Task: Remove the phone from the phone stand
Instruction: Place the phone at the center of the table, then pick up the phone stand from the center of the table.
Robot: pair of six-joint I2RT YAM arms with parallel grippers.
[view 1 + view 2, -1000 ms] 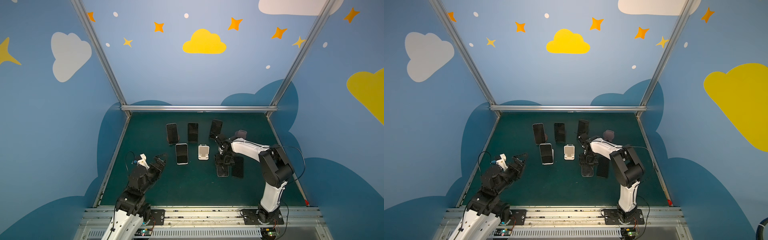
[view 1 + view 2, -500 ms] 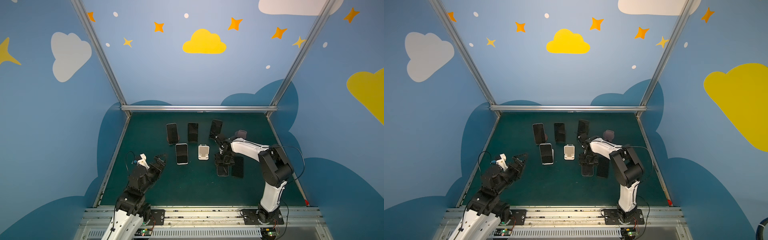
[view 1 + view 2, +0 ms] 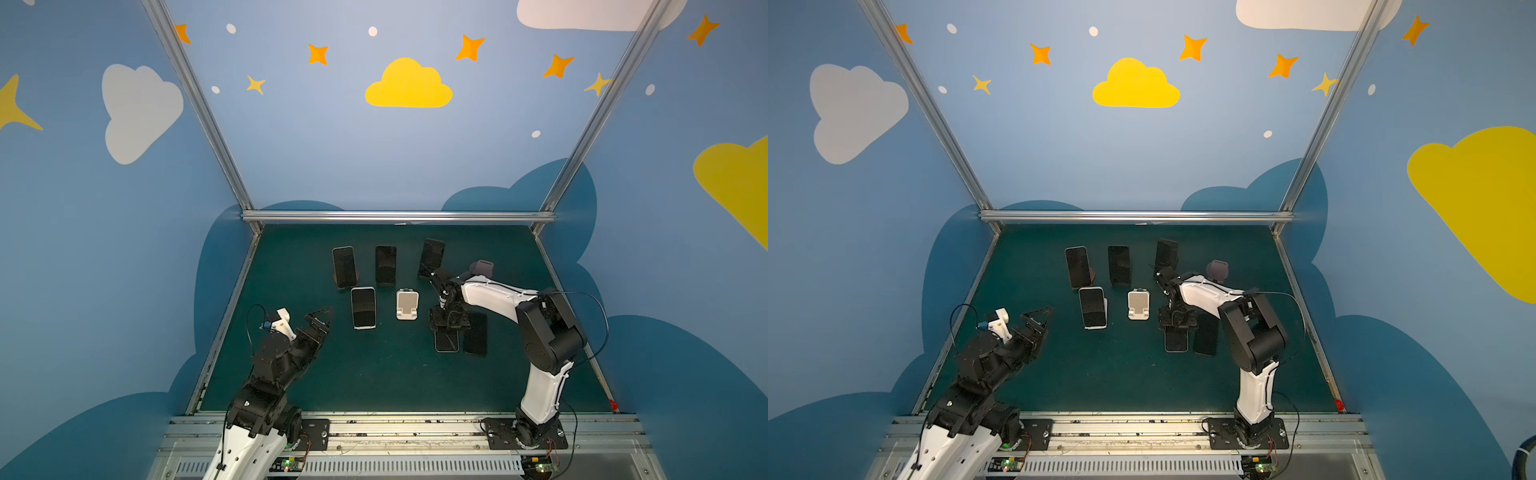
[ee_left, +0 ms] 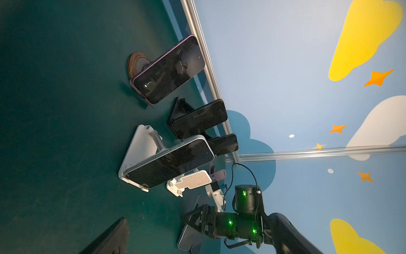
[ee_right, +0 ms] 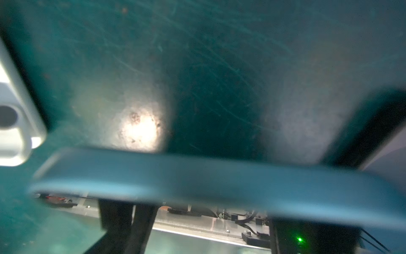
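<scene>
1. Phone (image 3: 446,343) lies flat on the mat (image 3: 374,374), near the white stand (image 3: 407,304), just beside a second phone (image 3: 476,336).
2. Your right gripper (image 3: 449,323) sits over its far end; you can't tell whether it's clamped or loose.
3. Your left gripper (image 3: 321,322) hangs spread wide, empty, well apart.

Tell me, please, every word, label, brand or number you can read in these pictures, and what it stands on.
No text can be read.
On the white-edged phone and the other dark screens: no brand or text shown.
On the empty white stand: no marking visible.
Walls: only shapes like the yellow cloud, no letters.
The circuit board at the left arm's base: any print too small to read.
Right wrist view: too blurred to read.
</scene>
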